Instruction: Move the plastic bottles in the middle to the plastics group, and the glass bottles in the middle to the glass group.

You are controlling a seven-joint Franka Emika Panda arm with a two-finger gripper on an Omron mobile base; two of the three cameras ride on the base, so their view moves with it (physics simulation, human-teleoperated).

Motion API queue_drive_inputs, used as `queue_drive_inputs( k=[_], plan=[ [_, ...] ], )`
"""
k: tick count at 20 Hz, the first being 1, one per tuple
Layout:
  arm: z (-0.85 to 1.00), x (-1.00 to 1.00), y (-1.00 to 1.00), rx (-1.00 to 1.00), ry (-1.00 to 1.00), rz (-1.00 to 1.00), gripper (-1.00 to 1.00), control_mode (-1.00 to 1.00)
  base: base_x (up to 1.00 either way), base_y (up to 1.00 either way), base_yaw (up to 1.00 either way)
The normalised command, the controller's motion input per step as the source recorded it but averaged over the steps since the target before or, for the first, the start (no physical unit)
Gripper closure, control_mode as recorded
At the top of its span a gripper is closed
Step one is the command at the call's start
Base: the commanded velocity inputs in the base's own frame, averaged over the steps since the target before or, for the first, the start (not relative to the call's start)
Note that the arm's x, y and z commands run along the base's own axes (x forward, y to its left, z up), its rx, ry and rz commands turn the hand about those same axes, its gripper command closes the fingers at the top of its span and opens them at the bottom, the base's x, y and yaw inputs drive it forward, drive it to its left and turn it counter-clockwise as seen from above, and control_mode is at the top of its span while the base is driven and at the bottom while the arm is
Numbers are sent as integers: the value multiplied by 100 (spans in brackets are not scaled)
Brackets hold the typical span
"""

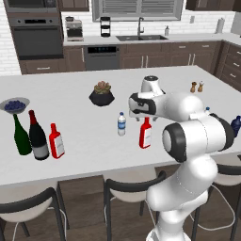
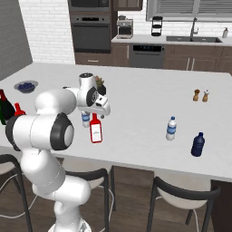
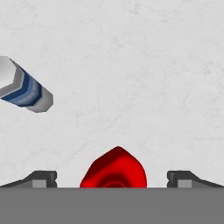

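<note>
My gripper [image 3: 113, 179] hangs open directly above a red flat-sided glass bottle [image 3: 114, 169], whose cap sits between the two fingertips [image 3: 42, 178] without touching them. This red bottle [image 1: 145, 133] stands mid-counter, under the gripper [image 1: 143, 116]. Just left of it is the small clear plastic bottle [image 1: 122, 124] with a blue label. At the far left, a second red bottle [image 1: 56, 141] stands beside the dark wine bottle [image 1: 38, 137] and the green wine bottle [image 1: 20, 136]. On the right stand another water bottle [image 2: 171, 128] and a squat dark blue bottle [image 2: 197, 145].
A dark pot with a plant [image 1: 101, 94] sits behind the middle bottles. A bowl of blueberries [image 1: 14, 105] stands behind the wine bottles. Salt and pepper shakers [image 1: 196, 87] are at the far right. Stools [image 1: 127, 188] line the counter's near edge.
</note>
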Motion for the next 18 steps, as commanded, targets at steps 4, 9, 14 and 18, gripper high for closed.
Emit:
queue_drive_inputs(
  k=[4,9,14,18],
  plan=[
    [-18,-2,0,0,0,0,-100,-100,0,0,0],
    [-20,0,0,0,0,0,100,-100,0,0,0],
    [-31,-1,0,0,0,-2,100,-100,0,0,0],
    [-26,-13,0,0,0,-3,100,-100,0,0,0]
  ],
)
